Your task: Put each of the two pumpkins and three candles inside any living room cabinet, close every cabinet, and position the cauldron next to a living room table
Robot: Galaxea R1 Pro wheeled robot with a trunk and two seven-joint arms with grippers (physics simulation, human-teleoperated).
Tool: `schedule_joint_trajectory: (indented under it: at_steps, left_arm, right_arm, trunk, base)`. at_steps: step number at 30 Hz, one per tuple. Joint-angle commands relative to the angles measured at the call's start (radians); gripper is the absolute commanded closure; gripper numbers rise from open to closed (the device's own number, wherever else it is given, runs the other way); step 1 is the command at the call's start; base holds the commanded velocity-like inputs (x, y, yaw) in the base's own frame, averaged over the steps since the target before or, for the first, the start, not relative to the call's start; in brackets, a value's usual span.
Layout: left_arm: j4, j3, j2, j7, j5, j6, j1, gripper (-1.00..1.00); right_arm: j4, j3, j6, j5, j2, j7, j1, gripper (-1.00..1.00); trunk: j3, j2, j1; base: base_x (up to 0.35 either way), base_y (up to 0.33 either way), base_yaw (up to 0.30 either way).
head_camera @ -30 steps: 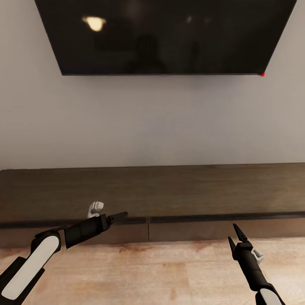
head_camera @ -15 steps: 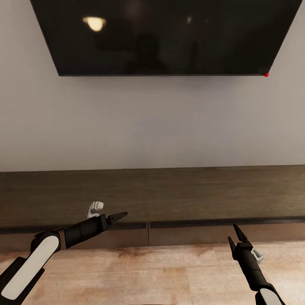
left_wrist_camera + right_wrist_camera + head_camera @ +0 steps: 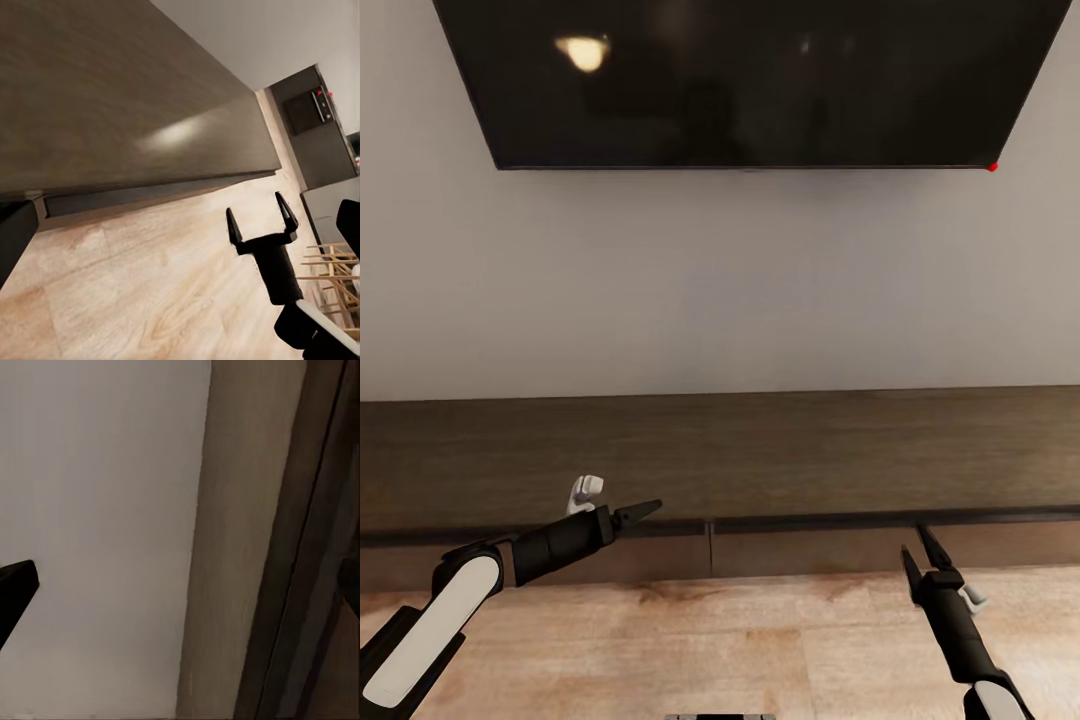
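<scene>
Left arm: a glossy white rounded forearm shell, then a matte black cylindrical wrist tapering into the slim black two-pronged left hand (image 3: 643,512), a small white bracket on top. The right hand (image 3: 922,552) matches: black pointed prongs, black wrist, white clip, white shell below.

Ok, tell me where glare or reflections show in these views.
Head view: a warm lamp reflection on the dark wall screen. Left wrist view: a soft pale sheen on the cabinet top. Right wrist view: flat, even light, no glare.
</scene>
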Motion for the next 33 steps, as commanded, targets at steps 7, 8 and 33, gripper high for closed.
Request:
schedule_joint_trajectory:
  at_steps: [7, 8, 33]
  left_arm:
    - [0.000, -0.001, 0.000, -0.002, 0.003, 0.003, -0.001, -1.00]
    - [0.000, -0.001, 0.000, -0.002, 0.003, 0.003, -0.001, -1.00]
    - [0.000, -0.001, -0.001, -0.003, 0.003, 0.003, -0.001, -1.00]
  right_arm:
    - [0.001, -0.001, 0.010, -0.005, -0.001, 0.057, 0.000, -1.00]
    - [0.002, -0.001, 0.010, -0.005, -0.001, 0.058, 0.000, -1.00]
    - [0.040, -0.003, 0.009, -0.009, -0.009, 0.071, -0.004, -1.00]
  trunk:
    - [-0.004, -0.007, 0.004]
    - [-0.007, -0.014, 0.007]
    - [-0.063, -0.140, 0.076]
  base:
    - [0.000, 0.000, 0.000]
    - [0.000, 0.000, 0.000]
    - [0.000, 0.000, 0.000]
